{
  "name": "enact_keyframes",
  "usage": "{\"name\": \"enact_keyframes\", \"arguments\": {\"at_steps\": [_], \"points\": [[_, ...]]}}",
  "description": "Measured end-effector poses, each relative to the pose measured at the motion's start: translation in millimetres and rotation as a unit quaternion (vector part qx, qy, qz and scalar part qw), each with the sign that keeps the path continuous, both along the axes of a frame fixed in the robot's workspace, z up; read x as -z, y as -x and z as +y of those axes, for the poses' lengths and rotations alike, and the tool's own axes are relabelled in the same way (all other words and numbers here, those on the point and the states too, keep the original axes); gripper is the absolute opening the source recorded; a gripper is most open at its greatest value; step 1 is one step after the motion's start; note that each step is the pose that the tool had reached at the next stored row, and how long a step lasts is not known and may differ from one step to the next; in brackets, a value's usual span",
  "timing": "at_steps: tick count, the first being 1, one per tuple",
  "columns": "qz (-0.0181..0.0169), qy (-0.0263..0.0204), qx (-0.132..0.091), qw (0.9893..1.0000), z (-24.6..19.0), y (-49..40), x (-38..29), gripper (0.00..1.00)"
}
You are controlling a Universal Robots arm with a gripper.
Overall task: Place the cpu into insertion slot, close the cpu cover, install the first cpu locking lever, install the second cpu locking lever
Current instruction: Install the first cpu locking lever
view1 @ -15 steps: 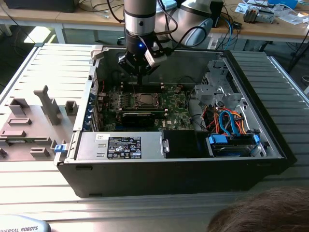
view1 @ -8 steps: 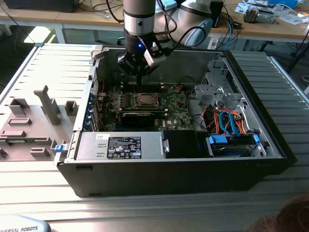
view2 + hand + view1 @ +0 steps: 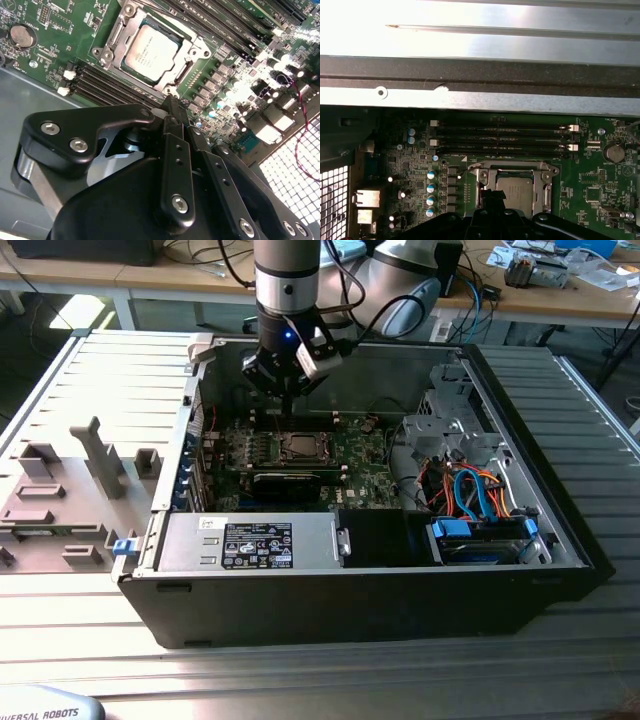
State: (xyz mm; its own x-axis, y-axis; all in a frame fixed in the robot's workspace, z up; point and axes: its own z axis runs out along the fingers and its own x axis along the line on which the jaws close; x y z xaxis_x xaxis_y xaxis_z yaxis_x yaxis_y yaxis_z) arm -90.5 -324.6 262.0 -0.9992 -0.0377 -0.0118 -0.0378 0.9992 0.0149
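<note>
- cpu [image 3: 151, 54]: flat square chip, silver-grey top, seated in insertion slot [image 3: 197, 52] on green board.
- cpu cover [image 3: 121, 27]: thin silver frame, down around chip.
- gripper [image 3: 172, 107]: fingers pressed together, holding nothing, just above slot edge.

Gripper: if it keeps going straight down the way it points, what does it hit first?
Likely the motherboard at the edge of the cpu cover, beside the cpu. The gripper hangs just above there; depth is unclear.
</note>
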Motion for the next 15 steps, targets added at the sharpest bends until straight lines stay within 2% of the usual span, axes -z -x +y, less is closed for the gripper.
{"name": "enact_keyframes", "arguments": {"at_steps": [7, 15], "points": [[-0.0001, -0.0001, 0.0, 1.0, 0.0, 1.4, 0.4, 0.11], [0.0, 0.0, 0.0, 1.0, 0.0, 7.5, 0.9, 0.11]]}}
